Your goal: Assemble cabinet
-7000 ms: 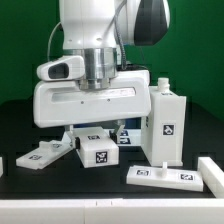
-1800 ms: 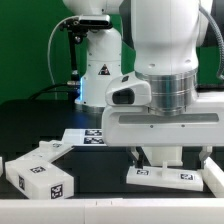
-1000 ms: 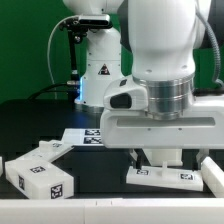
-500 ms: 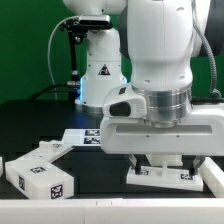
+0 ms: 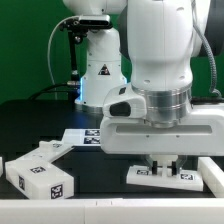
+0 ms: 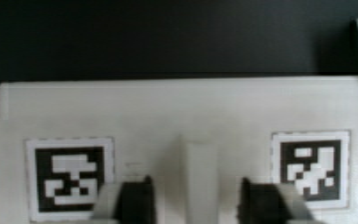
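Your panel (image 5: pixel 143 177) lies flat on the tabletop (image 5: pixel 100 172), low on the exterior view's right. The hand (image 5: pixel 166 165) sits directly over it. In the wrist view you look straight down on the same panel (image 6: pixel 176 110). Its white face carries two tags, one (image 6: pixel 69 176) on either side (image 6: pixel 314 172) of a narrow raised ridge (image 6: pixel 192 160) along the middle.

The hand (image 6: pixel 197 202) is mostly closed and still closing. Its two fingers (image 6: pixel 133 202) stand one on each side of that ridge with a gap on both sides, and they pinch nothing. From the exterior view you can see the fingertips down at the panel's top face. You cannot tell from either view whether they touch it.

The box (image 5: pixel 40 178), a chunky white block with a tag on its near end, lies on its side low on the exterior view's left, well apart from the panel. A second flat piece (image 5: pixel 55 149) rests just behind the box, touching or nearly touching it. A white bar (image 5: pixel 212 170) lies at the right edge of that view, just beside the panel's far end. A sliver of another white part (image 5: pixel 2 164) shows at the left edge.

The marker board (image 5: pixel 85 137) lies flat farther back, near the middle of the tabletop, partly hidden by the arm (image 5: pixel 160 60). The arm fills most of the exterior view and hides whatever is behind the hand.
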Robot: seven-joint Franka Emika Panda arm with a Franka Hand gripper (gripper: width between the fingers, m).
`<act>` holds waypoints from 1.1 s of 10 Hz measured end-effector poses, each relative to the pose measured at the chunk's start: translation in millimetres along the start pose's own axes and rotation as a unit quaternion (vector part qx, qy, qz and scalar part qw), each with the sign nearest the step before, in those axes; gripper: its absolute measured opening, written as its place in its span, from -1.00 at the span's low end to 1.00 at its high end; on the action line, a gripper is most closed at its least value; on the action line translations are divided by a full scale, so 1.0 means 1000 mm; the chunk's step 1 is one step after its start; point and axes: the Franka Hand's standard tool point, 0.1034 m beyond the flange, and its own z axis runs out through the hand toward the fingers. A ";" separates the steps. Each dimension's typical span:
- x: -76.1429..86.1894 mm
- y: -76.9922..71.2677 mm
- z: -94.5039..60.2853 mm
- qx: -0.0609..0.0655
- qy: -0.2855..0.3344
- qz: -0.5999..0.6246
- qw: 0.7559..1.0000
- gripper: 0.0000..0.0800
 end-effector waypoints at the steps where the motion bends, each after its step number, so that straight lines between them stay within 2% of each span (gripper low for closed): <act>1: 0.004 0.013 -0.003 0.007 0.006 -0.004 1.000 -0.84; 3: 0.006 0.043 -0.017 0.008 -0.004 -0.002 1.000 -0.84; 5: -0.006 0.066 -0.035 0.005 -0.023 0.041 0.999 -0.84; 6: -0.008 0.066 -0.039 0.004 -0.027 0.048 0.998 -0.84; 9: -0.010 0.068 -0.036 0.005 -0.027 0.069 0.997 -0.84; 10: -0.017 0.076 -0.037 0.002 -0.029 0.100 0.995 -0.84; 11: -0.032 0.087 -0.043 0.000 -0.033 0.122 0.992 -0.84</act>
